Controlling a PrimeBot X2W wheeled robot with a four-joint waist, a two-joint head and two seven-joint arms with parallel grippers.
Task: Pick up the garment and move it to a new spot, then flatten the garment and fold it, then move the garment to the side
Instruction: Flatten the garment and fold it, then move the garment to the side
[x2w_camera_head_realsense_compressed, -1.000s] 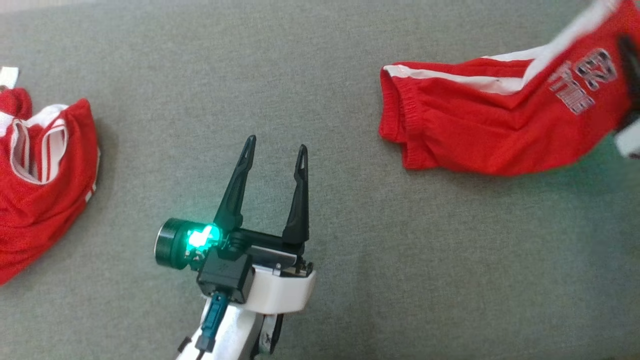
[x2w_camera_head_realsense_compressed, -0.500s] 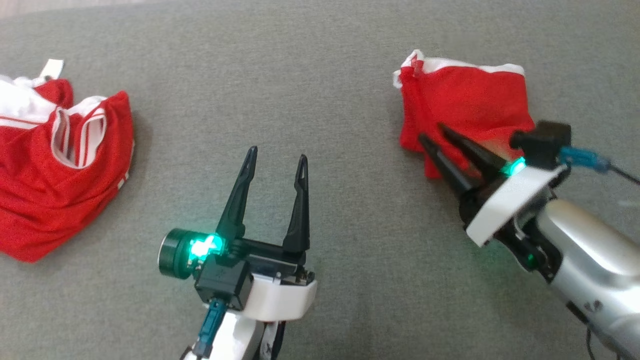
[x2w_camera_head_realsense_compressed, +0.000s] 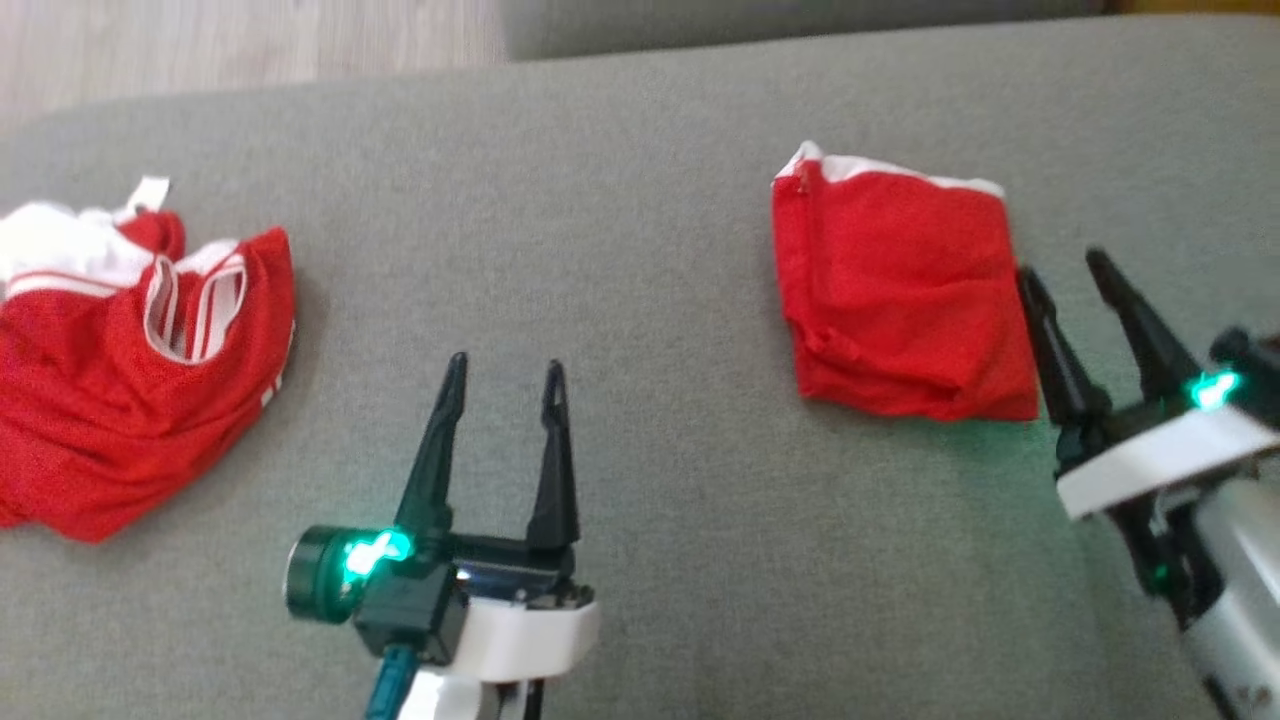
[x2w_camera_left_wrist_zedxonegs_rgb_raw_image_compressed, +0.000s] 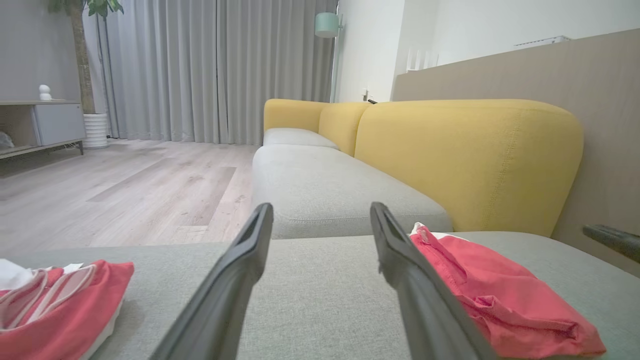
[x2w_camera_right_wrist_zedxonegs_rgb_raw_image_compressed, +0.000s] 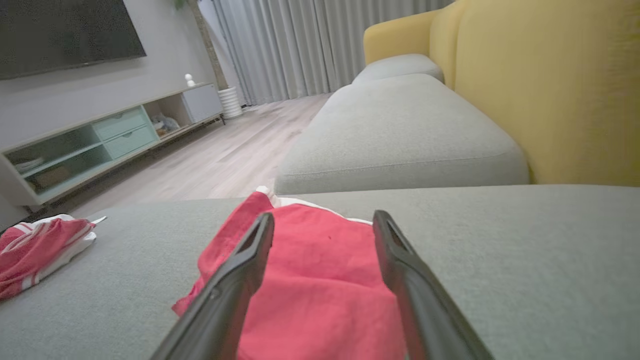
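Note:
The garment (x2w_camera_head_realsense_compressed: 900, 300) is a red piece with a white edge, folded into a compact square on the grey sofa seat (x2w_camera_head_realsense_compressed: 640, 200), right of centre. It also lies in the left wrist view as the garment (x2w_camera_left_wrist_zedxonegs_rgb_raw_image_compressed: 500, 295) and in the right wrist view as the garment (x2w_camera_right_wrist_zedxonegs_rgb_raw_image_compressed: 320, 280). My right gripper (x2w_camera_head_realsense_compressed: 1060, 270) stands open just to its right, fingers apart, holding nothing. In its own view the right gripper (x2w_camera_right_wrist_zedxonegs_rgb_raw_image_compressed: 322, 220) hovers over the cloth's near part. My left gripper (x2w_camera_head_realsense_compressed: 503, 370) is open over bare cushion, well left of the garment, and appears as the left gripper (x2w_camera_left_wrist_zedxonegs_rgb_raw_image_compressed: 320, 210) in its own view.
A second red and white garment (x2w_camera_head_realsense_compressed: 130, 350) lies crumpled at the seat's left edge. Yellow backrests (x2w_camera_left_wrist_zedxonegs_rgb_raw_image_compressed: 465, 160) rise behind the seat, and another grey cushion (x2w_camera_left_wrist_zedxonegs_rgb_raw_image_compressed: 330, 195) continues beyond. Wooden floor (x2w_camera_left_wrist_zedxonegs_rgb_raw_image_compressed: 125, 190) and a low cabinet (x2w_camera_right_wrist_zedxonegs_rgb_raw_image_compressed: 100, 145) lie past the far edge.
My right gripper has opened, let go of the garment and drawn back to its right. The garment went from spread out to a folded square. The camera has tilted up.

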